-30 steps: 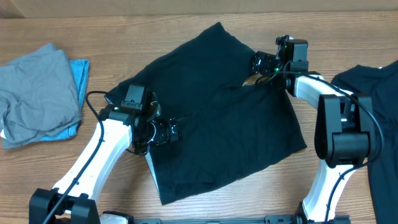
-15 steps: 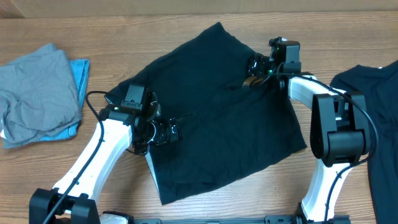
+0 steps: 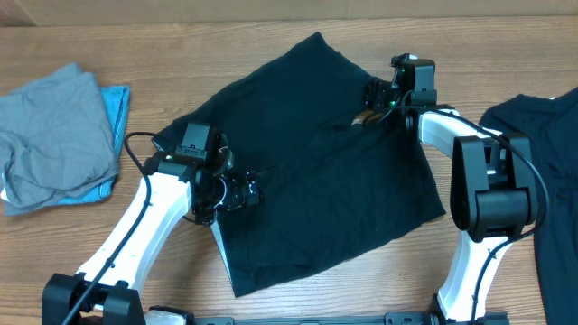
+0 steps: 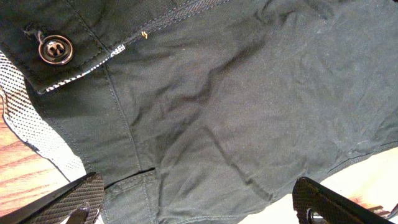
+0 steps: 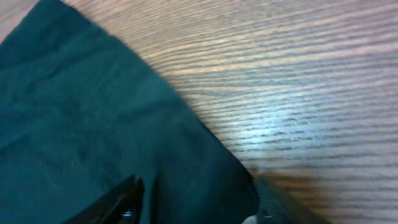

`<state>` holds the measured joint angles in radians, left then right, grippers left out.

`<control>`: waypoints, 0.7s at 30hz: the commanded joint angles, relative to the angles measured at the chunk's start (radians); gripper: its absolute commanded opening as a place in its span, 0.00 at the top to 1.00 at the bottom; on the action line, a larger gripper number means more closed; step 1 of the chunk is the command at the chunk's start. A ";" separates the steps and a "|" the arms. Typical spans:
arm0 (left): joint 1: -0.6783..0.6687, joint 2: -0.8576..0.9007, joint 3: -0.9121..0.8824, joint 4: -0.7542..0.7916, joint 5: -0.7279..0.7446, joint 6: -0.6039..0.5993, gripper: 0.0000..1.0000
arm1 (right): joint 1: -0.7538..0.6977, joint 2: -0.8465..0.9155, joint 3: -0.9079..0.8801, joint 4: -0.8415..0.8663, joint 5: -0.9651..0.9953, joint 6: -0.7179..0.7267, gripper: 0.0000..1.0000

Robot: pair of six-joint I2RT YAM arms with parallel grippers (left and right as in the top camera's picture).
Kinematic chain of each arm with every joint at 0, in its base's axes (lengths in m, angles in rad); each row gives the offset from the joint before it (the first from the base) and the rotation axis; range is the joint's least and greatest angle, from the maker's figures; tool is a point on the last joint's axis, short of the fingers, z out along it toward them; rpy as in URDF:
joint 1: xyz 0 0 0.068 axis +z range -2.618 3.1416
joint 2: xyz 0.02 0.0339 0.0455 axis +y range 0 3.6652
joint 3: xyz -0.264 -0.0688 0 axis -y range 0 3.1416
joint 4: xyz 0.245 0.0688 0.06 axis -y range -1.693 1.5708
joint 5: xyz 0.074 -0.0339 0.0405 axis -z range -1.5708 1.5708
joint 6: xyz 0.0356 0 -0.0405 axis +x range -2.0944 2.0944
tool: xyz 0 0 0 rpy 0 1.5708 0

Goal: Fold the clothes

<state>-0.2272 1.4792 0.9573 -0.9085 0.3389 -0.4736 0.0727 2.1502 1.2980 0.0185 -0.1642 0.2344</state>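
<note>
Both arms at opposite ends of the shorts, nothing gripped

The black shorts lie spread flat mid-table, long axis running from the waistband at lower left up to the hems at upper right. My left gripper sits over the waistband end near the button, fingers wide apart and holding nothing. My right gripper straddles the hem edge, also parted and not closed on the cloth. I judge each arm nearest its own end, so folding hem toward waistband falls to the right.
</note>
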 commanded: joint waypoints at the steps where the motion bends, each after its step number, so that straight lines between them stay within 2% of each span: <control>1: 0.004 -0.004 0.014 0.002 -0.010 -0.013 0.00 | -0.001 0.013 0.027 0.006 0.008 -0.002 0.46; 7: 0.004 -0.004 0.014 0.002 -0.010 -0.013 0.00 | -0.001 0.013 0.027 -0.005 0.052 -0.002 0.49; 18: 0.004 -0.004 0.014 0.002 -0.010 -0.013 0.00 | -0.001 0.013 0.027 -0.005 0.053 -0.002 0.63; 21: 0.004 -0.004 0.014 0.002 -0.010 -0.013 0.00 | -0.001 0.013 0.027 -0.005 0.060 -0.002 0.72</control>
<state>-0.2272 1.4792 0.9573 -0.9089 0.3389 -0.4736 0.0727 2.1502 1.2980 0.0074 -0.1226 0.2363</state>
